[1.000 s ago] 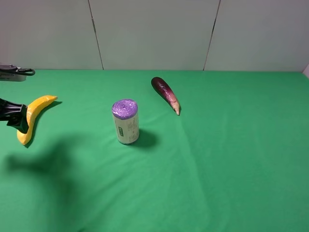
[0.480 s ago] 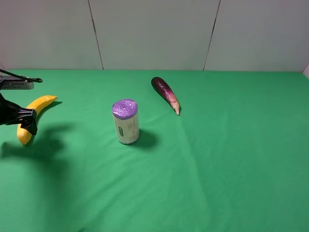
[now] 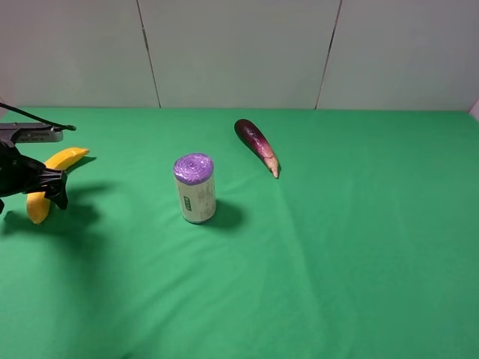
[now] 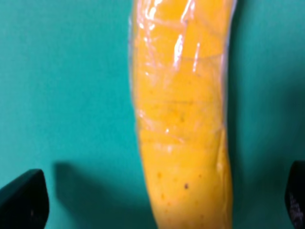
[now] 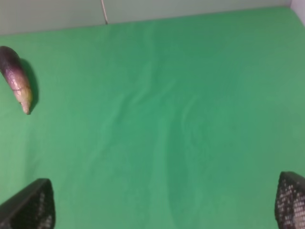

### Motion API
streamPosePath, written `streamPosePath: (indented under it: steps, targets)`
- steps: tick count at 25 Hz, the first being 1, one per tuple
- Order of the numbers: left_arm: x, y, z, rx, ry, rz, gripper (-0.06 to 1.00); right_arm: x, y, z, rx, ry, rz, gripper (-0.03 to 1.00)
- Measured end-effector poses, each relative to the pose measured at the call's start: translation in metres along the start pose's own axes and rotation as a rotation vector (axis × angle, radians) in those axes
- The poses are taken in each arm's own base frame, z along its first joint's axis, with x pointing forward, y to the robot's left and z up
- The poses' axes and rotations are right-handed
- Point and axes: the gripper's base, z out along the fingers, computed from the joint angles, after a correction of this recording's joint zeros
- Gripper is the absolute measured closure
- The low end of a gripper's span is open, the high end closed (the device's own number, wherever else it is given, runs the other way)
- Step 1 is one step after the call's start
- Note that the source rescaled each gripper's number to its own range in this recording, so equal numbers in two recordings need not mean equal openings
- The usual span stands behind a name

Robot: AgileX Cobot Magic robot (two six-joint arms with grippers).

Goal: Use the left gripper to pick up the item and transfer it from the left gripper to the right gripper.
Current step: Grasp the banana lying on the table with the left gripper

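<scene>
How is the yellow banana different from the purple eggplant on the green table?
The banana is yellow-orange; the eggplant is dark purple with a pale tip. The banana is curved; the eggplant is nearly straight. The banana lies far left, between the left gripper's open jaws; the eggplant lies near the back, with no gripper by it. Both lie flat on the green cloth.

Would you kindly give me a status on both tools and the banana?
Left tool open, banana between its jaws, not gripped. Right tool open, empty. Banana on cloth. Roll, eggplant well aside.
</scene>
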Motion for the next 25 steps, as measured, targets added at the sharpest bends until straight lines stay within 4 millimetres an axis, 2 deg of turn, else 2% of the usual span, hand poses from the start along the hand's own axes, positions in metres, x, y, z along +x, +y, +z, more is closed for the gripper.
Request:
streamPosePath:
  steps: [6, 8, 10, 13, 17, 18, 19, 25]
  targets:
    - [0.0003, -0.0007, 0.0014, 0.006, 0.005, -0.011, -0.05, 0.0, 0.0, 0.0, 0.0, 0.0, 0.0, -0.03]
    - [0.0003, -0.0007, 0.0014, 0.006, 0.005, -0.011, -0.01, 0.0, 0.0, 0.0, 0.0, 0.0, 0.0, -0.03]
    - [0.0003, -0.0007, 0.0014, 0.006, 0.005, -0.007, 0.09, 0.0, 0.0, 0.0, 0.0, 0.0, 0.0, -0.03]
    - [0.0003, -0.0007, 0.0014, 0.007, 0.005, -0.007, 0.35, -0.0001, 0.0, 0.0, 0.0, -0.001, 0.0, -0.03]
    - [0.0006, -0.0008, 0.0014, 0.007, 0.008, -0.007, 0.74, -0.0001, 0.0, 0.0, 0.0, -0.001, 0.0, -0.03]
    - [0.0006, -0.0008, 0.0014, 0.007, 0.008, -0.009, 0.88, -0.0001, 0.0, 0.0, 0.0, -0.001, 0.0, -0.03]
    - [0.0006, -0.0008, 0.0014, 0.007, 0.008, -0.009, 0.94, -0.0001, 0.0, 0.0, 0.0, -0.001, 0.0, -0.03]
    - [0.0006, -0.0008, 0.0014, 0.007, 0.008, -0.013, 0.94, -0.0001, 0.0, 0.0, 0.0, -0.001, 0.0, -0.03]
